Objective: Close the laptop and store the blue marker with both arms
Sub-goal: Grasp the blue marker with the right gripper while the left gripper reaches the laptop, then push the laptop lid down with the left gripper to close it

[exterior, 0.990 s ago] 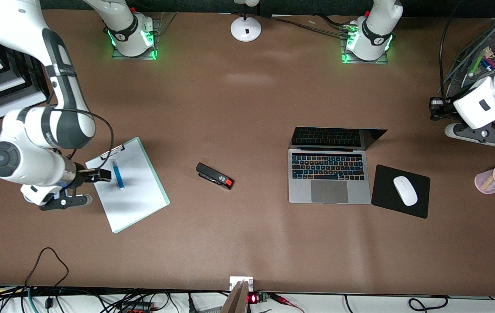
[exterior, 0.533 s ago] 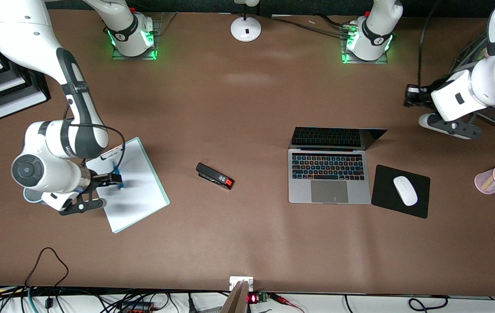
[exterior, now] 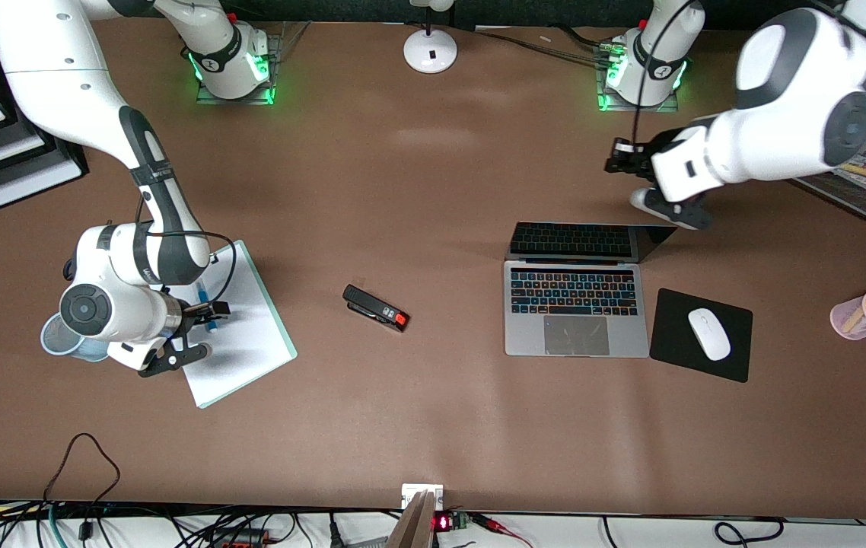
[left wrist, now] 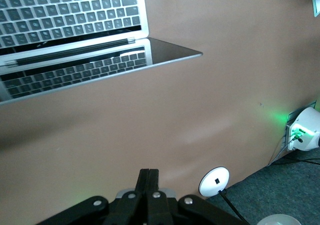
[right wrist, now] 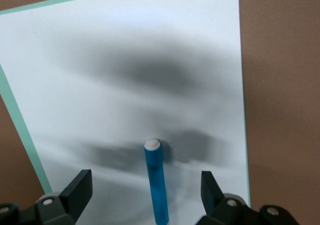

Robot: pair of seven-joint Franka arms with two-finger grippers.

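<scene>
The right claw (right wrist: 147,197) hangs spread wide over the white paper sheet on a green-edged clipboard (exterior: 239,335), its 2 fingers (right wrist: 77,187) straddling the short bright-blue marker with a pale end (right wrist: 156,185), which lies flat on the paper between them, not yet gripped. The left claw (left wrist: 148,177) is clenched on nothing, over bare brown table (exterior: 433,426) just past the hinge edge of the slim silver-grey laptop with black keys (exterior: 576,304), whose lid stands open. Neither job looks done: the marker awaits pinching and storing, the lid awaits pushing down.
</scene>
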